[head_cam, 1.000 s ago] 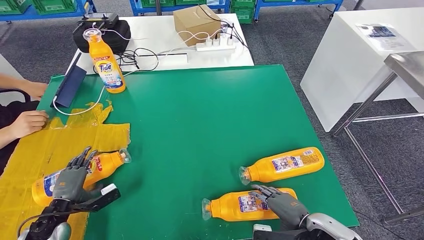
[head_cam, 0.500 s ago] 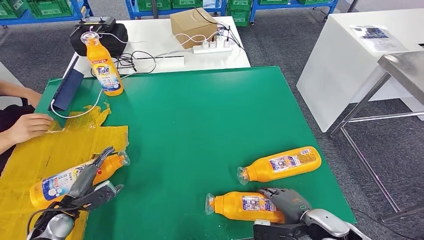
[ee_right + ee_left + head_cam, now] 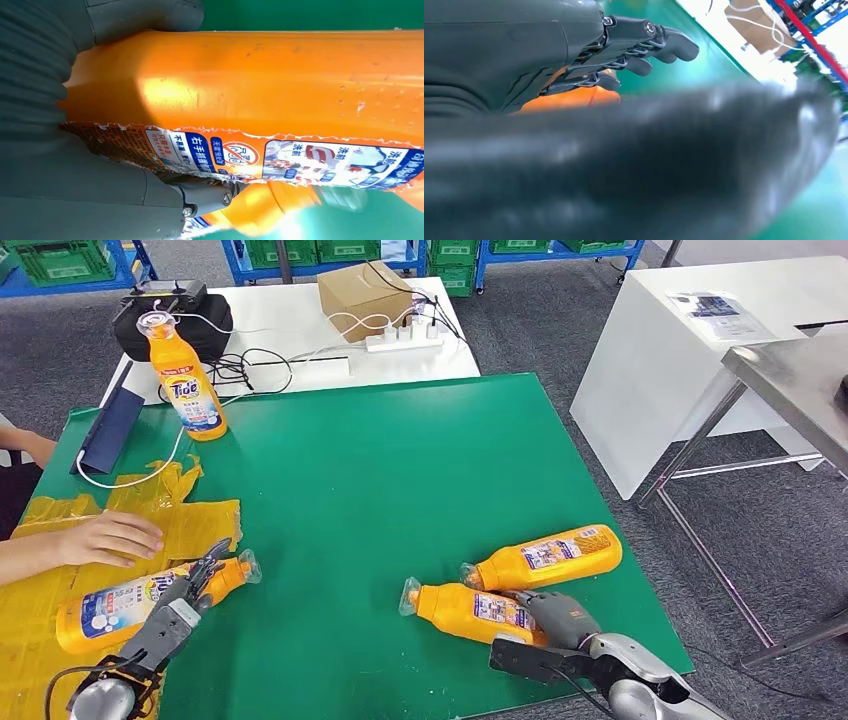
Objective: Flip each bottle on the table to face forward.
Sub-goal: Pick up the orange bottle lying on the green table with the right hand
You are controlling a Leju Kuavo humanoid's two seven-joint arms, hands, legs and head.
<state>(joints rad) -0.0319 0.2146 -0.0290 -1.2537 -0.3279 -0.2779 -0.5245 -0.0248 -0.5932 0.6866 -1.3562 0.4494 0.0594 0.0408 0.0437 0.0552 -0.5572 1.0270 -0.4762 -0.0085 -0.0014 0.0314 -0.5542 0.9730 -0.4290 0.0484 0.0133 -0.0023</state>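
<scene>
Your right hand [image 3: 560, 625] has its fingers [image 3: 210, 197] wrapped around the nearest bottle [image 3: 465, 610], lying on the green table [image 3: 380, 470]; your left hand [image 3: 185, 600] hovers open above another lying bottle [image 3: 130, 602], holding nothing

On the bench [image 3: 380, 470], one bottle [image 3: 185, 380] stands upright at the upper left of the frame. A second bottle [image 3: 120, 602] lies at the lower left on a crumpled sheet [image 3: 60, 540], with the left hand [image 3: 185, 595] over its neck end and a person's hand [image 3: 110, 537] just behind it. At the lower right two bottles lie side by side: the farther bottle [image 3: 545, 557] behind, the nearer bottle [image 3: 465, 608] in front, the right hand [image 3: 560, 625] at its base end.
</scene>
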